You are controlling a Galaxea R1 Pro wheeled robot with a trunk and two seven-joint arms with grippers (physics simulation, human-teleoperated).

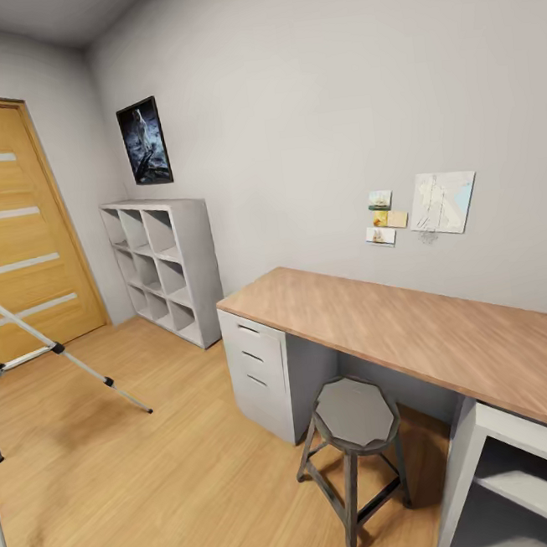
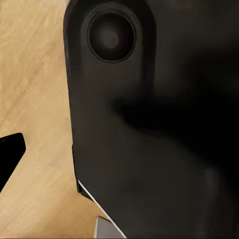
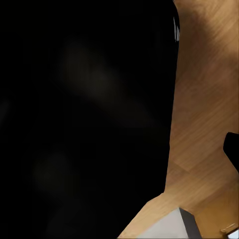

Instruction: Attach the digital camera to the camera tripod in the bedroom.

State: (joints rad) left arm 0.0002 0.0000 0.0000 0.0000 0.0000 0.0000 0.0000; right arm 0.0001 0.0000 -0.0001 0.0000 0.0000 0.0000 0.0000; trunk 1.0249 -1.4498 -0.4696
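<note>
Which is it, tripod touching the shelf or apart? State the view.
Apart. In the head view the tripod's outstretched leg ends on the floor, and bare boards lie between its foot and the shelf.

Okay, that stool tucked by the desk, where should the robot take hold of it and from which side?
Probably the stool by its flat octagonal seat rim, coming from the open floor side at the front. The desk top overhangs behind it and the drawer unit stands close beside, while the splayed legs and crossbars sit lower and are awkward to reach.
</note>
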